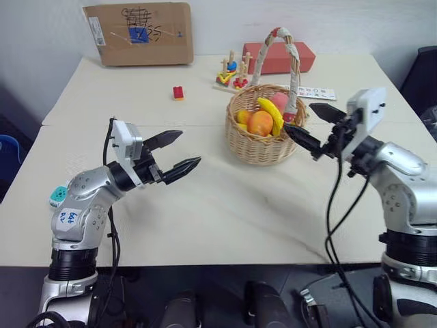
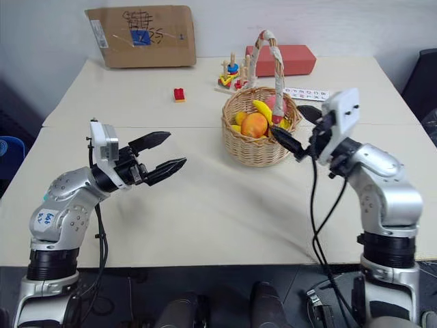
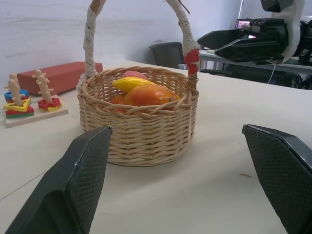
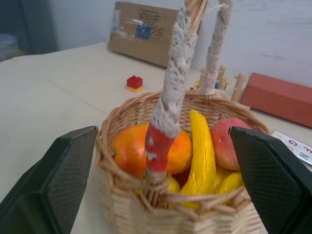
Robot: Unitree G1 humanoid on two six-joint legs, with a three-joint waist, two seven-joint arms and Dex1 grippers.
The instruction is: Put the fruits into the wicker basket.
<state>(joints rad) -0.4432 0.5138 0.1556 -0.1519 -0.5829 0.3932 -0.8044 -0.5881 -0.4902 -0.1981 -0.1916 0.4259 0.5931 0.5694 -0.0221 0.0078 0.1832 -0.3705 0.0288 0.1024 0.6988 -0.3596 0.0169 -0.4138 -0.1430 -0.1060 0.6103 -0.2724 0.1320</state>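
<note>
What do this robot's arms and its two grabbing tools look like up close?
Both arms are silver-grey metal with rounded joints and black bands. Each ends in a white boxy block and a tool of two black, pointed, textured fingers: left tool, right tool. Loose black cables run along each arm. The left arm bears a white handwritten sticker.

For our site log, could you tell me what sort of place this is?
Probably an indoor lab or office test area: a plain pale table against a white wall, toys such as a wooden stacking toy, and a taped cardboard box.
</note>
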